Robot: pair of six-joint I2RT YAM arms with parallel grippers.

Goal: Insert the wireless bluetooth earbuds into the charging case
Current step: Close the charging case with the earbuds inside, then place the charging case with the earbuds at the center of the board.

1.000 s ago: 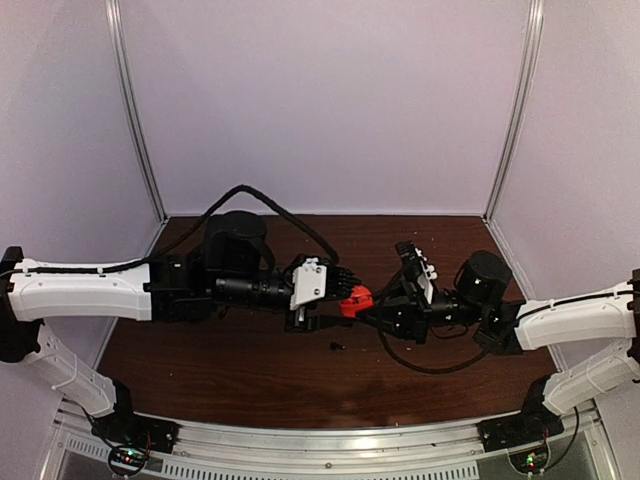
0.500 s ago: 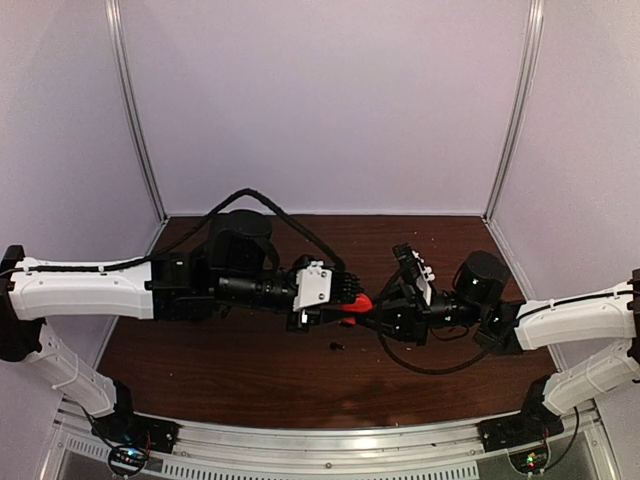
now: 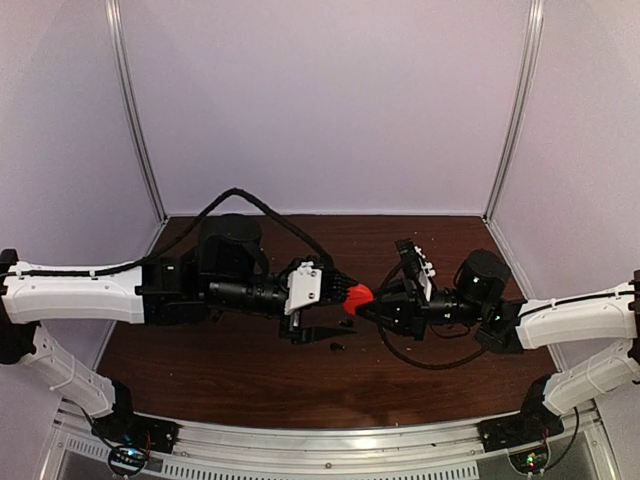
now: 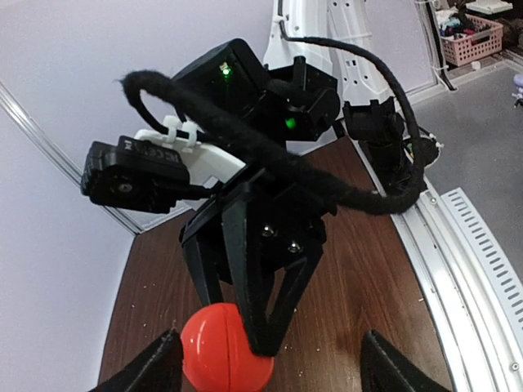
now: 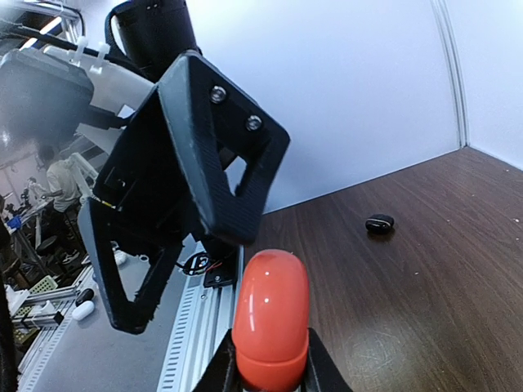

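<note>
Earbud check: you've got one black earbud (image 3: pixel 337 346) lying on the tabletop (image 3: pixel 230 370), about midway between the side edges and somewhat toward the near edge. From above it's a speck, too small to read its heading; the right wrist view shows it as a dark oval lying flat. Your red charging case (image 5: pixel 270 318) is up off the tabletop, over its middle, with the right gripper (image 5: pixel 265 359) clamped on its lower end, which the frame cuts off. Its long axis runs straight out from those fingers toward the left gripper (image 5: pixel 184 278). Your left fingers stand apart, the case in the gap between them. Whether they touch it, you can't tell.
</note>
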